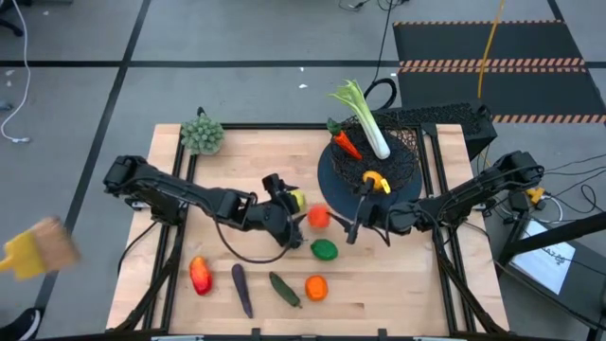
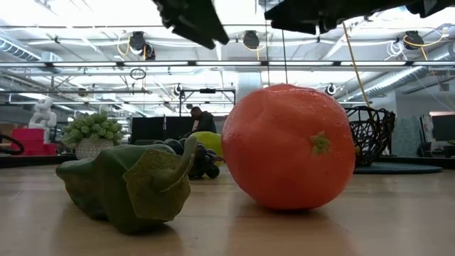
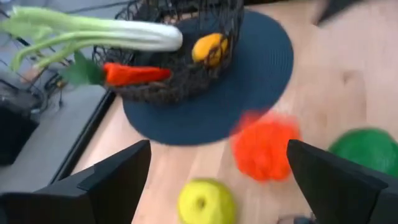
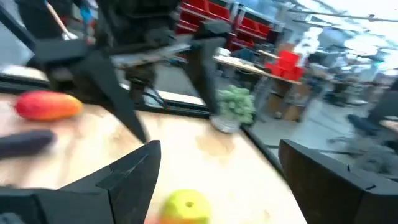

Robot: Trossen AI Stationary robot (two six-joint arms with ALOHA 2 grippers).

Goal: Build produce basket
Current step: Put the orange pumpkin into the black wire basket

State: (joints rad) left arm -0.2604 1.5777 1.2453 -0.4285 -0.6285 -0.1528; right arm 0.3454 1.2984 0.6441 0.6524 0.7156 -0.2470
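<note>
**Both hands spread over loose produce beside the part-filled basket**

High view: the basket (image 1: 379,156) stands on its dark round base at the worktop's (image 1: 246,152) far right. It holds a leek (image 1: 365,118), a carrot (image 1: 347,144) and a lemon (image 1: 377,181). The left hand (image 1: 284,201) is at mid-worktop, over a yellow-green apple (image 1: 297,200), fingers spread, grasping nothing. The right hand (image 1: 352,225) sits just beside the base's near edge, fingers apart, empty. Between the hands lies a tomato (image 1: 318,217), with a lime (image 1: 324,249) nearer the front. Along the front edge: red pepper (image 1: 200,276), eggplant (image 1: 241,289), green pepper (image 1: 284,289), orange (image 1: 316,287). A grey-green bushy clump (image 1: 202,134) sits at the far left corner.

Low view: the orange and green pepper fill the foreground; dark grapes (image 2: 202,162) lie behind them.

Left wrist view: spread fingers (image 3: 118,171) frame the apple; tomato and lime lie beyond, short of the basket.

Right wrist view: open fingers, the apple between them; the pepper, eggplant and clump lie farther off.
</note>
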